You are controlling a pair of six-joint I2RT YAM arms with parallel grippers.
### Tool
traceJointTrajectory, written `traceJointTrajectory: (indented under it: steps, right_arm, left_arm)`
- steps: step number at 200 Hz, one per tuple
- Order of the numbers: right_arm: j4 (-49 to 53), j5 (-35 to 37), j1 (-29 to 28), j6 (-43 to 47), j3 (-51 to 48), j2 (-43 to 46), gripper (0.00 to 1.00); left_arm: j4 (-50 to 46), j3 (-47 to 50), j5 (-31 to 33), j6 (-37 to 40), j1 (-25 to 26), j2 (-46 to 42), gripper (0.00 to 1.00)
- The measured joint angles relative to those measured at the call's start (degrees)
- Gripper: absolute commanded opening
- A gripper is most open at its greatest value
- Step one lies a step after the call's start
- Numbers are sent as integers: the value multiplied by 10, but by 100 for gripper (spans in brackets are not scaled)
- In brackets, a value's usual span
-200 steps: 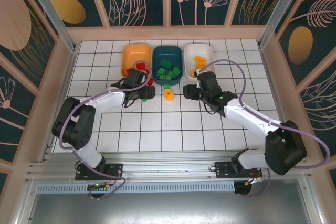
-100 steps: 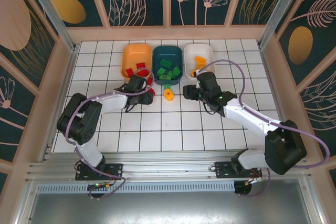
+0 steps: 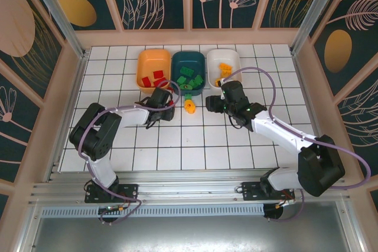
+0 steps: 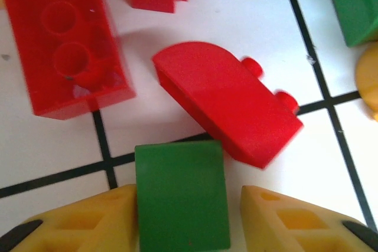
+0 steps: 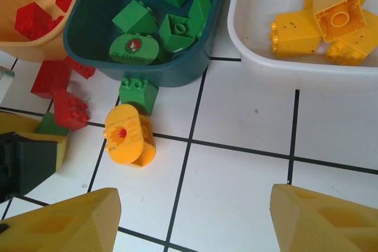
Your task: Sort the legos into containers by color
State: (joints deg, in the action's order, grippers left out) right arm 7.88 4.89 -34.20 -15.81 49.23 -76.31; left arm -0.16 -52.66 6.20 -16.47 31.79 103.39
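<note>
My left gripper (image 4: 189, 200) (image 3: 164, 110) is low over the floor tiles with a green lego (image 4: 182, 193) between its yellow fingers. The left finger touches the brick; a thin gap remains at the right finger, so the jaws are open. Just beyond lie a rounded red lego (image 4: 227, 107) and a red two-stud brick (image 4: 65, 45). My right gripper (image 5: 192, 205) (image 3: 211, 103) hangs open and empty near a yellow lego (image 5: 130, 134) and a green lego (image 5: 139, 94) in front of the teal container (image 5: 195, 75). The orange container (image 3: 144, 63) holds red legos, the white container (image 5: 248, 39) yellow ones.
The three trays stand side by side at the back of the tiled floor, the teal tray (image 3: 177, 60) in the middle with several green bricks. Red bricks (image 5: 59, 92) lie loose on the floor at the front of the orange tray. Wooden walls surround the floor.
My left gripper has moved down, toward the floor, and its jaws have narrowed around the green lego. The right arm has not moved.
</note>
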Motion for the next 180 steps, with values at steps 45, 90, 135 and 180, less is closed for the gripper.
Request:
traceJointTrajectory:
  steps: [45, 90, 135, 180]
  right_arm:
    - [0, 0, 0, 0, 0, 0, 68]
    - [0, 0, 0, 0, 0, 0, 68]
    - [0, 5, 0, 0, 0, 4, 68]
    - [0, 7, 0, 0, 0, 18, 67]
  left_arm:
    - [-4, 15, 5, -15, 33, -25, 32]
    - [-29, 14, 7, -26, 72, -65, 24]
    - [-57, -72, 37, -37, 81, -111, 12]
    - [-68, -330, 39, -56, 42, 49, 9]
